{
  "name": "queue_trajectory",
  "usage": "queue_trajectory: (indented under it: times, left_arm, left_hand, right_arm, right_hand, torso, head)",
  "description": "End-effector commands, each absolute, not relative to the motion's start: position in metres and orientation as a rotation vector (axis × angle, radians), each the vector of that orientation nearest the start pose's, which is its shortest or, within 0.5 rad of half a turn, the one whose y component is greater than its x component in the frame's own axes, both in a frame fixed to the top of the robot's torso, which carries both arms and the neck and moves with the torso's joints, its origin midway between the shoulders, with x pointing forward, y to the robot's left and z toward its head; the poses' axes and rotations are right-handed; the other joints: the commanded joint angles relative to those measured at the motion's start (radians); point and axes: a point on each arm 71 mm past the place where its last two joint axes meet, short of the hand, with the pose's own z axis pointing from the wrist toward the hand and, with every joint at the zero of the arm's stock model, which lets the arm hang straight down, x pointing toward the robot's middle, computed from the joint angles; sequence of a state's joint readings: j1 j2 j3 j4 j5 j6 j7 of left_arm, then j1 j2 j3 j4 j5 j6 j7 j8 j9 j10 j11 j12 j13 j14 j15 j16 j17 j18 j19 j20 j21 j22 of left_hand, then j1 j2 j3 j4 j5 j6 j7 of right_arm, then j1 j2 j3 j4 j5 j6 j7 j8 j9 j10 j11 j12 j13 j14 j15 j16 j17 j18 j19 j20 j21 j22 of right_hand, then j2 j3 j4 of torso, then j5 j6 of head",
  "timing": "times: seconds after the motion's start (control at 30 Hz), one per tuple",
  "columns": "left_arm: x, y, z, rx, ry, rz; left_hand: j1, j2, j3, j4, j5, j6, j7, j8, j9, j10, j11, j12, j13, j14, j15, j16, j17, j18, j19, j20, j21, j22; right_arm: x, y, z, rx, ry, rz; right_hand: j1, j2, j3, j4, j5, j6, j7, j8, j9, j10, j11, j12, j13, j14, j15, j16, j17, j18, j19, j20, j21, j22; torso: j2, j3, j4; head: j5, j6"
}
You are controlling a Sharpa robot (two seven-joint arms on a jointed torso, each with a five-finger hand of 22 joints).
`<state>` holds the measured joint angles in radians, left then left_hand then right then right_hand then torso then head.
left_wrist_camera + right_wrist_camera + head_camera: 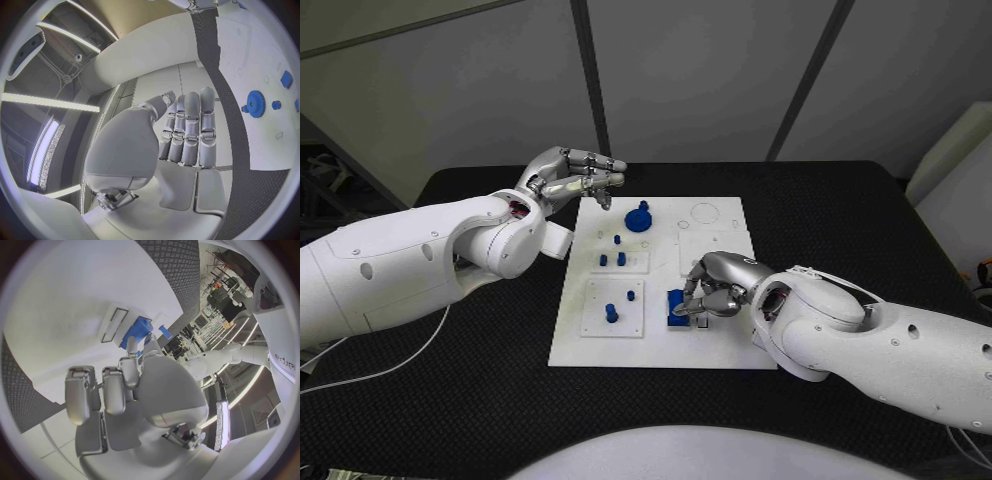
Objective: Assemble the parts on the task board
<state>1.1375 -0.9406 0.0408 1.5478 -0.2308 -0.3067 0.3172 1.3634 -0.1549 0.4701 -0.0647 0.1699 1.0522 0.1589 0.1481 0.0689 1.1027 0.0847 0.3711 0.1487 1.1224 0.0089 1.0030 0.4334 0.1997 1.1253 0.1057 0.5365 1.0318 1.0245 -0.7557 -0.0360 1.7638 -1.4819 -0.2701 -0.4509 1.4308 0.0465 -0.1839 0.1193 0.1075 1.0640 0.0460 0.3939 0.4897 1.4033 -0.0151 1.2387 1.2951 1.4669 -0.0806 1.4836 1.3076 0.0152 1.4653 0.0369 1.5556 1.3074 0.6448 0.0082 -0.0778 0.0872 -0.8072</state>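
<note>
Right hand (pixel 711 288) grips blue part (pixel 679 305) on task board (pixel 718 345).
Left hand (pixel 574 176) hovers upper left, fingers together, holding nothing.

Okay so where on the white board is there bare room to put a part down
The task board is bare along its near edge, below the blue block that the right hand grips, and at its far right corner. It is crowded on the left side, around the blue gear and the pegs.

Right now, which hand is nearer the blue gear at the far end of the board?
Left. The left hand hovers just beyond the blue gear, off the task board's far corner; the right hand works at the near end.
</note>
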Motion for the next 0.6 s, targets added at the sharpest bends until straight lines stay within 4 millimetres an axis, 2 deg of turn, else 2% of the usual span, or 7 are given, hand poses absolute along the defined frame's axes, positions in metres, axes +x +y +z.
queue_trajectory:
  times: [0.03,0.2,0.4,0.6]
  left_arm:
    - [0.482,0.247,-0.175,-0.95,1.462,-1.432]
    - [0.482,0.247,-0.175,-0.949,1.462,-1.433]
    - [0.482,0.247,-0.175,-0.949,1.462,-1.433]
    - [0.482,0.247,-0.175,-0.949,1.461,-1.433]
  left_hand:
    - [-0.004,0.008,-0.005,-0.002,0.002,-0.007,0.0,0.002,-0.001,-0.005,0.001,0.005,0.001,-0.005,0.003,0.0,-0.001,-0.018,-0.006,0.004,-0.006,-0.002]
    - [-0.003,0.01,-0.005,-0.002,0.003,-0.009,0.0,0.003,-0.001,-0.008,0.002,0.007,0.002,-0.006,0.003,0.001,-0.001,-0.018,-0.007,0.004,-0.006,-0.002]
    - [-0.003,0.01,-0.005,-0.002,0.003,-0.009,0.0,0.003,-0.001,-0.008,0.002,0.007,0.002,-0.006,0.003,0.001,-0.001,-0.018,-0.007,0.004,-0.006,-0.002]
    - [-0.003,0.01,-0.005,-0.002,0.003,-0.009,0.0,0.003,-0.001,-0.008,0.002,0.007,0.002,-0.006,0.003,0.001,-0.001,-0.018,-0.007,0.004,-0.006,-0.002]
  right_arm:
    - [0.4,-0.112,-0.243,-0.092,1.898,0.622]
    - [0.402,-0.112,-0.241,-0.095,1.867,0.616]
    - [0.4,-0.111,-0.237,-0.085,1.824,0.664]
    - [0.396,-0.12,-0.229,0.007,1.752,0.782]
  right_hand:
    - [0.025,0.018,0.006,-0.004,-0.002,0.002,-0.008,-0.002,0.003,0.019,-0.016,0.018,0.013,0.073,-0.007,-0.001,0.117,-0.01,0.091,-0.007,0.002,0.248]
    - [0.039,0.024,0.016,-0.011,-0.003,0.005,-0.011,-0.003,0.003,0.024,-0.019,0.024,0.019,0.074,-0.01,0.0,0.119,-0.011,0.093,-0.009,0.004,0.25]
    - [0.025,0.022,0.013,-0.003,-0.002,0.005,-0.009,-0.005,0.003,0.023,-0.018,0.021,0.017,0.074,-0.009,-0.001,0.119,-0.011,0.094,-0.01,0.004,0.251]
    - [-0.002,0.022,0.01,0.021,0.039,-0.014,0.0,-0.023,-0.003,0.006,-0.01,-0.011,-0.004,0.069,-0.004,-0.013,0.1,-0.006,0.079,-0.007,-0.009,0.236]
  torso:
    - [-0.001,0.0002,-0.0007]
    - [-0.002,0.0007,0.0006]
    - [-0.001,0.0015,-0.0015]
    - [-0.001,0.0009,-0.0028]
  head:
    - [-0.001,-0.001]
    - [0.0,0.001]
    - [0.002,0.003]
    - [-0.001,0.006]
